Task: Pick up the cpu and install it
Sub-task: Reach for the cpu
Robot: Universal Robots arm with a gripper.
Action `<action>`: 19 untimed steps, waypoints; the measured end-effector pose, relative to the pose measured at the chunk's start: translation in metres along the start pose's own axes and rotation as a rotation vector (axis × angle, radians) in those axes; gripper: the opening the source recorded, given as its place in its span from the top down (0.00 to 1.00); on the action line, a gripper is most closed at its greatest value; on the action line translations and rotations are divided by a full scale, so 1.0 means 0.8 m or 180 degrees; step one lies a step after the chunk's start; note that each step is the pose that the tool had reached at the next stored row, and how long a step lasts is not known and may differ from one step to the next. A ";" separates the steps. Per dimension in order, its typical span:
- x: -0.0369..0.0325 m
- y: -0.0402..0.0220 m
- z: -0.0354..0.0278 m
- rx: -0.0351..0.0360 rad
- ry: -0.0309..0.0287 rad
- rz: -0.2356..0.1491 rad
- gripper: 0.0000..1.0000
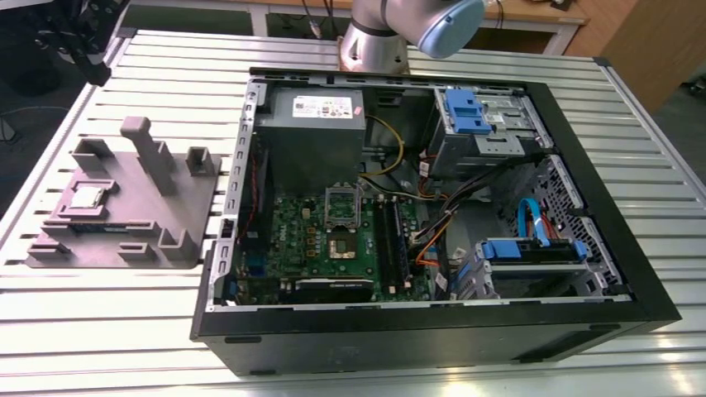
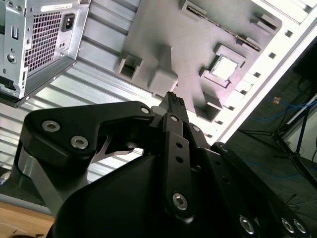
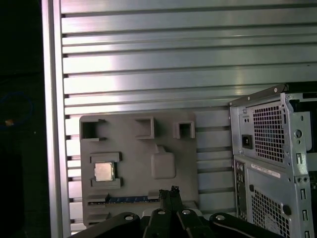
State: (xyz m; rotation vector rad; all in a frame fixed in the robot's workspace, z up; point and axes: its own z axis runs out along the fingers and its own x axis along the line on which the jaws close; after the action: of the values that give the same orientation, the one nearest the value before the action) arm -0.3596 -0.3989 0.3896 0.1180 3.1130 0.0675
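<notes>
Arm (image 1: 381, 41) cut off at exterior view's upper edge. Cpu (image 3: 104, 171) lay in recess of gray tray (image 3: 133, 148) on table (image 3: 148, 64), beside computer case (image 3: 267, 163). Gripper (image 3: 169, 191) clenched, empty, apart from cpu. Exterior view showed motherboard (image 1: 298, 231) inside case; wrist views showed case's back.

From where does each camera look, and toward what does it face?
Exterior view: off the arm, high up, looking down on the computer case, the gray tray and the arm's base.
First wrist view: on the arm, looking down past the gripper at the cpu.
Second wrist view: same, from a slant.
All share the tray holding the cpu.
</notes>
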 end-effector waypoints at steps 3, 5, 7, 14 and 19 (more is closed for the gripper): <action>0.0022 -0.0002 0.0000 0.0000 0.0000 0.0000 0.89; 0.0036 -0.0003 0.0000 0.0000 0.0000 0.0000 0.89; 0.0050 -0.0004 0.0000 0.0000 0.0000 0.0000 0.89; 0.0098 -0.0007 0.0000 0.0000 0.0000 0.0000 0.89; 0.0138 -0.0010 -0.0001 0.0000 0.0000 0.0000 0.89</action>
State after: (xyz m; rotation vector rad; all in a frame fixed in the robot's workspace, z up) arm -0.3707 -0.3989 0.3894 0.1181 3.1129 0.0677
